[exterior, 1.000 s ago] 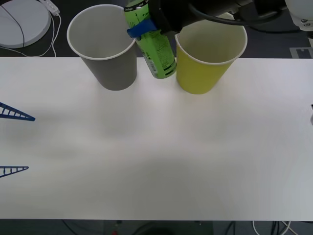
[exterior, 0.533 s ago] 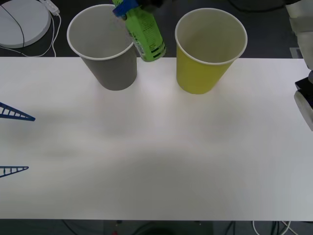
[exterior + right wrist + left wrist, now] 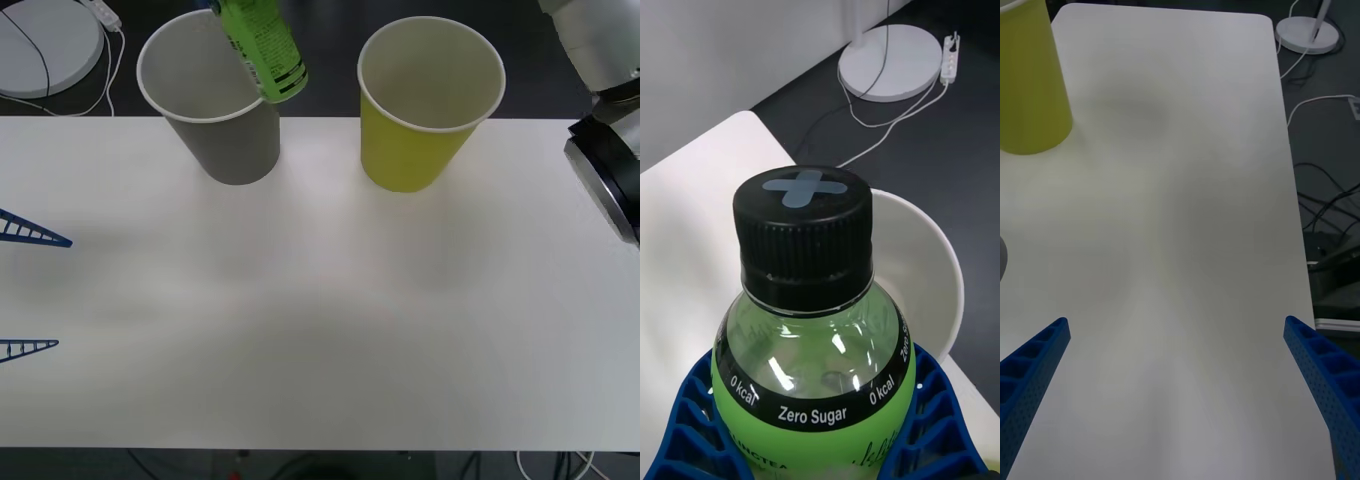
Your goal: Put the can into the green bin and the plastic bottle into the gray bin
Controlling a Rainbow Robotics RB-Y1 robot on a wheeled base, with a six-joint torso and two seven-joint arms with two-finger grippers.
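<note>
Already tilted, the plastic bottle (image 3: 262, 48) hangs pinched in the right hand (image 3: 816, 420), base over the gray bin (image 3: 215, 120) rim; left hand (image 3: 1180, 375) spread, idle above the worktop (image 3: 320, 300).

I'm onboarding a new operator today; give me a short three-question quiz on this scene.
1. True or false: the small green plastic bottle with black screw cap lies on the white table.
2. Which gripper holds it? A) left gripper B) right gripper
3. Fill in: the bottle hangs tilted over the rim of the ____ paper-cup-shaped bin.

Key: 1 false; 2 B; 3 olive-gray, not the yellow-green bin.
</note>
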